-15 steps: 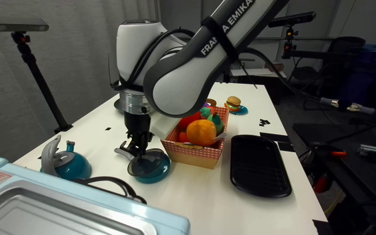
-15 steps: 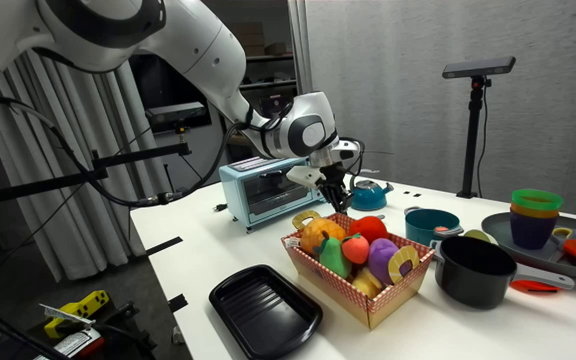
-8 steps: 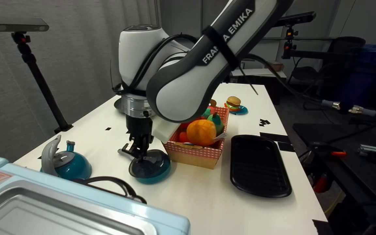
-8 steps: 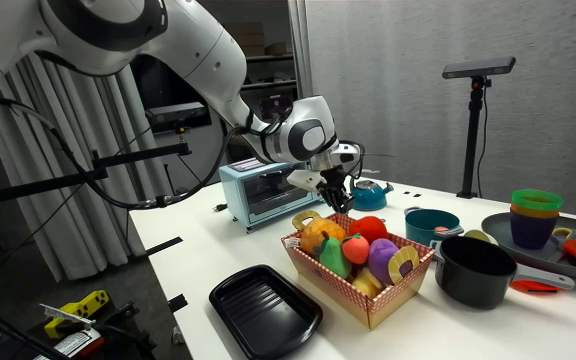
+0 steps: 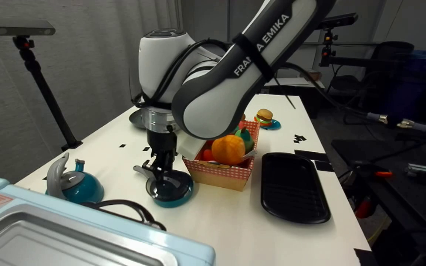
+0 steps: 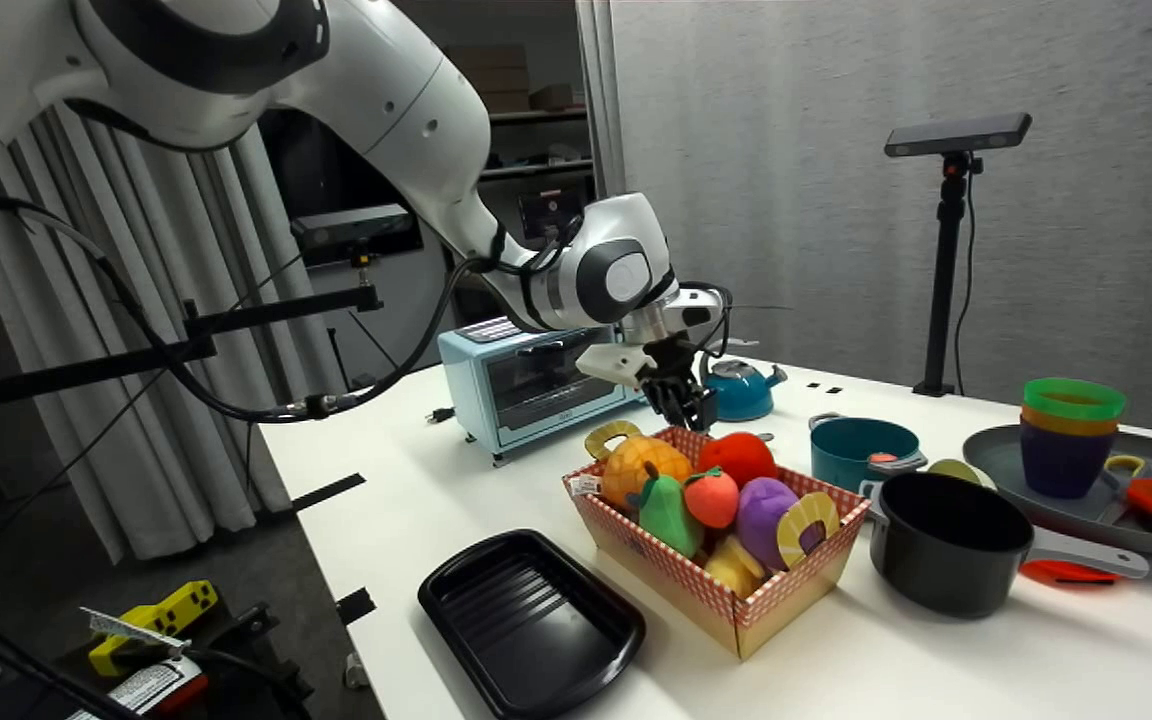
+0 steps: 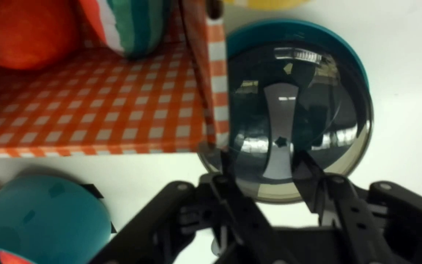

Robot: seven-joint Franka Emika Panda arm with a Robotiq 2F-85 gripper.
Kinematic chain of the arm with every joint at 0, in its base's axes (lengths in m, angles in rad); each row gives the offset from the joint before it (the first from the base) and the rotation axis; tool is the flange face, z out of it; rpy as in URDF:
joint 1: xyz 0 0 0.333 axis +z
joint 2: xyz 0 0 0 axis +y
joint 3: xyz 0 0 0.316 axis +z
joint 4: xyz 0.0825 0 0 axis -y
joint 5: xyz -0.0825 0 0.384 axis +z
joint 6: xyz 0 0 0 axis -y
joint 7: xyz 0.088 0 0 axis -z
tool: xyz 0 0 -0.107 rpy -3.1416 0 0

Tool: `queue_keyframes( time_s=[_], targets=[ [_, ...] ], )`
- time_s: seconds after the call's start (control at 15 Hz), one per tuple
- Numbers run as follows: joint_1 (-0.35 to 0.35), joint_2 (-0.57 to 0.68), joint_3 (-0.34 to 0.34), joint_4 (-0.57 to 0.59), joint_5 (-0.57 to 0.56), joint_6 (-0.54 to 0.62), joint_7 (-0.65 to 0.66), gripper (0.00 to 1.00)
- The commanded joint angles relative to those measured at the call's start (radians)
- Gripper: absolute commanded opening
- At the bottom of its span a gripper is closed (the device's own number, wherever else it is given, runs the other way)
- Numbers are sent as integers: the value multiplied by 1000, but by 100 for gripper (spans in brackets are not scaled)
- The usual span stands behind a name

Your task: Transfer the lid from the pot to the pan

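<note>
The dark glassy lid (image 5: 172, 184) lies over the teal pan (image 5: 173, 203), off-centre, with its near edge past the rim in the wrist view. The pan's grey handle (image 5: 142, 171) points back left. My gripper (image 7: 264, 157) is open. Its fingers stand on both sides of the lid's grey handle (image 7: 281, 121); a gap shows at the left finger, while the right finger is close to the handle or touching. The teal pot (image 6: 861, 450) stands lidless behind the basket, and it shows in the wrist view (image 7: 62, 216). In that exterior view the basket hides the lid and most of the pan.
A red-checked basket (image 5: 216, 179) of toy food stands close beside the pan; its wall covers part of the lid in the wrist view. A black tray (image 5: 294, 188), a teal kettle (image 5: 83, 188), a light-blue oven (image 5: 98, 229) and a dark pot (image 6: 951, 545) stand around.
The lid was tilted over the pan and lies flatter now. The gripper has come down a little and shifted slightly right in an exterior view.
</note>
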Motion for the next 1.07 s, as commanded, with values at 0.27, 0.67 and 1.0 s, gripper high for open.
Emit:
queue_keyframes(
  time_s=[0.27, 0.67, 1.0],
  targets=[
    [44, -175, -43, -170, -70, 50, 1, 100],
    [69, -307, -66, -265, -124, 91, 19, 100],
    [68, -425, -79, -359, -170, 105, 28, 100]
  ],
)
